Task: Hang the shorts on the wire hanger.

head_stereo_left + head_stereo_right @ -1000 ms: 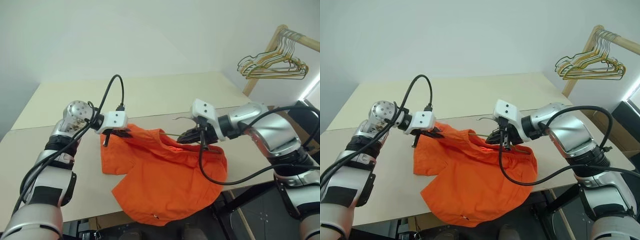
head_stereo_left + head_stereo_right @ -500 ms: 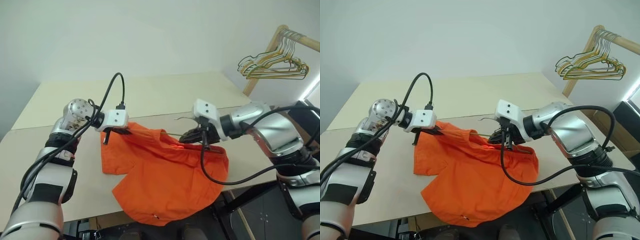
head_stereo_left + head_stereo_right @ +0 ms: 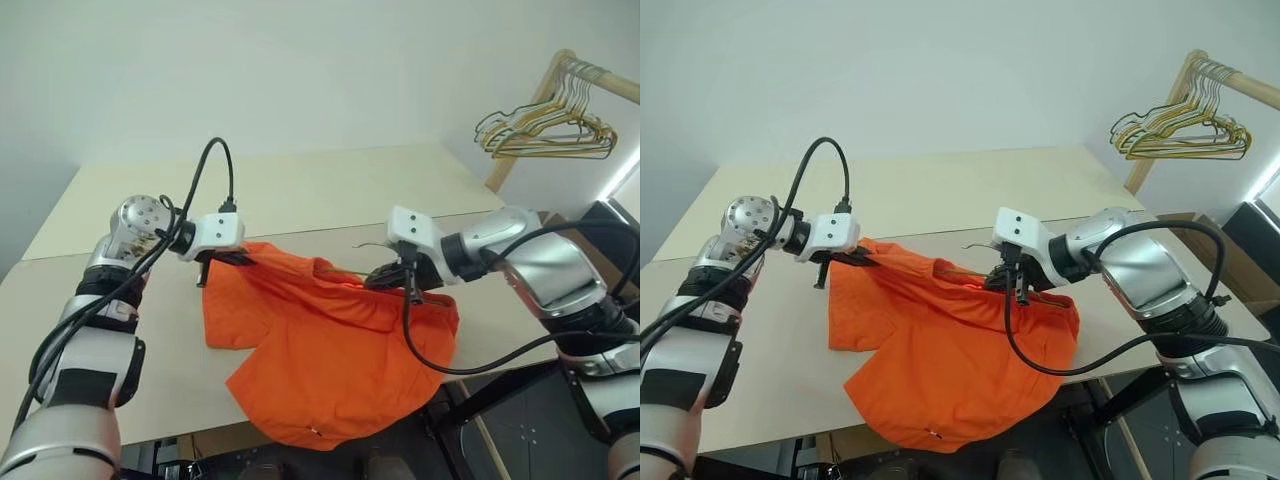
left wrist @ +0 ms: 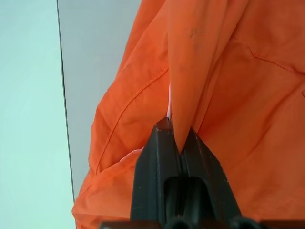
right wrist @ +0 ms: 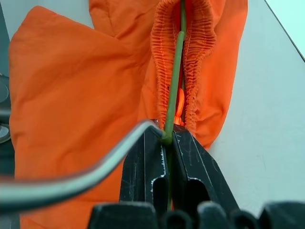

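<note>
The bright orange shorts [image 3: 330,360] lie spread on the table [image 3: 300,190], one leg hanging over its front edge. My left gripper [image 3: 245,258] is shut on a fold of fabric [image 4: 190,71] at the shorts' far left corner and holds it just off the table. My right gripper [image 3: 385,278] is shut on the wire hanger [image 5: 174,71] near its hook [image 3: 365,246]. The thin olive wire runs from the fingers into the gathered elastic waistband [image 5: 200,43]. The rest of the hanger is hidden inside the shorts.
A wooden rack [image 3: 545,90] at the back right carries a bunch of gold and green wire hangers [image 3: 545,130]. A seam [image 3: 330,228] runs across the table behind the shorts. A dark frame [image 3: 480,400] stands under the table's front right corner.
My left gripper has drawn its corner of the shorts slightly to the left, so the fabric between the two grippers is a little tauter. The right gripper has barely shifted.
</note>
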{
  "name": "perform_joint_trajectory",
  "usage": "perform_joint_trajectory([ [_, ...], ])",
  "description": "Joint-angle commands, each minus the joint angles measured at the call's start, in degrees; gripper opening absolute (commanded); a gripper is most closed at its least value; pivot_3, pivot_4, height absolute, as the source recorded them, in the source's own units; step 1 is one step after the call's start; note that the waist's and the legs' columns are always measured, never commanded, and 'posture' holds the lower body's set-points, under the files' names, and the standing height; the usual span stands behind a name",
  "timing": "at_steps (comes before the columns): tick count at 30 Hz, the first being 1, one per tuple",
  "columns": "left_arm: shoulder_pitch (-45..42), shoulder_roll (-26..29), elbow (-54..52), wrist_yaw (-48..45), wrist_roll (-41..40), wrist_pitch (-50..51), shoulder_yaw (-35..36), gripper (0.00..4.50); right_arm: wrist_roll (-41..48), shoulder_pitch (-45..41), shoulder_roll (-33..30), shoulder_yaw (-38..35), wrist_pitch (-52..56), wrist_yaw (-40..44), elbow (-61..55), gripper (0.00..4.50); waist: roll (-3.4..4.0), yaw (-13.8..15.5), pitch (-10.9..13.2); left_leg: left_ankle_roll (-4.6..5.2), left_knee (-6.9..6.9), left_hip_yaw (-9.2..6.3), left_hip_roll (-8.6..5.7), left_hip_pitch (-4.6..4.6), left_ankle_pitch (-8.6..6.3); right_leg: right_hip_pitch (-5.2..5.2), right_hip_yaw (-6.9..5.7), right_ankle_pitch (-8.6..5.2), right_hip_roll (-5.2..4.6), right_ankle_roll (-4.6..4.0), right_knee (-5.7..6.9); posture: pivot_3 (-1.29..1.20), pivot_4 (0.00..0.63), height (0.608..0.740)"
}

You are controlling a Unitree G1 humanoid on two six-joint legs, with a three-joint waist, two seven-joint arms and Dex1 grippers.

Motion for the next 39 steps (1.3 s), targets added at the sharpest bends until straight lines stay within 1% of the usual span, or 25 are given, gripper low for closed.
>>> perform_joint_trajectory([
  [1,0.24,1.58,-1.95,0.31,-1.15,0.3,1.67,0.02,-0.57,-0.47,-1.94,-0.95,0.14,0.95,-0.05,0.0,0.0,0.04,0.0,0.0,0.0,0.0,0.0,0.0,0.0,0.0,0.0,0.0,-0.01,0.0,0.0,-0.05,0.0,0.74],
  [8,1.73,2.18,-2.87,0.39,-1.75,0.05,1.7,0.02,0.4,-1.04,-2.35,-2.02,1.52,1.56,0.23,0.0,0.0,-0.03,0.0,0.0,0.0,0.0,0.0,0.0,0.0,0.0,-0.01,0.0,-0.02,0.0,-0.01,-0.05,0.0,0.74],
  [11,2.4,2.39,-3.38,0.33,-2.01,0.06,1.64,0.02,2.41,-1.91,-0.04,-4.75,3.52,-0.31,1.61,0.0,0.0,-0.04,0.0,0.0,0.0,0.0,0.0,0.0,0.0,0.0,0.0,0.0,-0.02,0.0,0.0,-0.05,0.0,0.74],
  [14,2.94,1.82,-4.81,0.37,-3.07,0.61,1.87,0.02,6.35,-1.85,2.73,-9.25,5.27,-1.95,1.86,0.0,0.0,-0.08,0.0,-0.01,-0.01,0.01,0.0,0.01,0.0,0.0,0.01,0.0,-0.02,0.0,0.01,-0.05,0.0,0.74],
  [18,1.43,0.83,-5.34,0.96,-4.2,2.54,2.82,0.02,5.33,3.58,1.8,-7.73,2.26,-2.8,-2.51,0.0,0.0,0.28,0.0,-0.01,0.0,-0.02,0.0,-0.01,0.0,0.01,-0.06,0.0,-0.03,0.0,0.0,-0.04,0.0,0.74],
  [22,-0.1,0.51,-5.01,0.72,-5.45,3.99,3.89,0.02,5.42,7.42,3.21,-8.34,0.32,-4.9,-3.47,0.0,-0.02,0.28,-0.01,0.04,0.05,-0.04,-0.05,-0.04,-0.02,0.08,-0.11,0.0,-0.1,0.01,-0.04,-0.03,0.0,0.74],
  [25,-1.01,0.43,-5.35,0.12,-6.48,5.12,4.35,0.02,3.4,10.02,3.36,-7.1,-2.8,-6.28,-3.64,0.0,-0.02,0.16,-0.01,0.05,0.13,-0.04,-0.06,-0.04,-0.03,0.08,-0.12,0.01,-0.08,0.04,-0.04,-0.03,0.0,0.74],
  [27,-1.94,0.34,-5.53,-0.34,-7.16,6.33,4.89,0.02,0.74,11.12,2.1,-4.72,-4.35,-6.37,-3.5,0.0,-0.02,0.16,-0.01,0.05,0.13,-0.04,-0.07,-0.03,-0.03,0.08,-0.11,0.0,-0.07,0.05,-0.04,-0.02,0.0,0.74],
  [29,-2.68,0.44,-5.4,-0.61,-7.43,6.92,5.16,0.02,-2.87,11.6,1.33,-2.57,-6.41,-7.58,-2.71,0.0,-0.02,0.14,-0.01,0.05,0.13,-0.04,-0.07,-0.03,-0.03,0.09,-0.11,0.0,-0.06,0.06,-0.03,-0.02,0.0,0.74],
  [30,-2.93,0.52,-5.29,-0.63,-7.49,7.05,5.25,0.02,-3.14,11.38,1.72,-2.58,-6.24,-8.13,-2.1,0.0,-0.02,0.11,-0.01,0.05,0.14,-0.04,-0.07,-0.03,-0.03,0.09,-0.11,-0.01,-0.06,0.06,-0.04,-0.02,0.0,0.74],
  [34,-2.59,0.93,-5.69,-1.6,-7.67,7.02,5.28,0.02,-1.03,9.92,2.86,-3.95,-5.24,-7.13,-1.94,0.0,-0.02,0.11,-0.01,0.05,0.15,-0.04,-0.09,0.0,-0.03,0.12,-0.08,-0.02,-0.05,0.08,-0.04,-0.02,0.0,0.74],
  [39,0.74,1.1,-8.85,-2.75,-8.31,7.22,5.14,0.02,1.72,6.35,2.68,-6.35,-2.65,-5.63,-1.26,0.0,-0.01,0.11,-0.01,0.05,0.15,-0.04,-0.05,0.0,-0.03,0.13,-0.07,-0.02,-0.05,0.08,-0.04,-0.02,0.0,0.74],
])
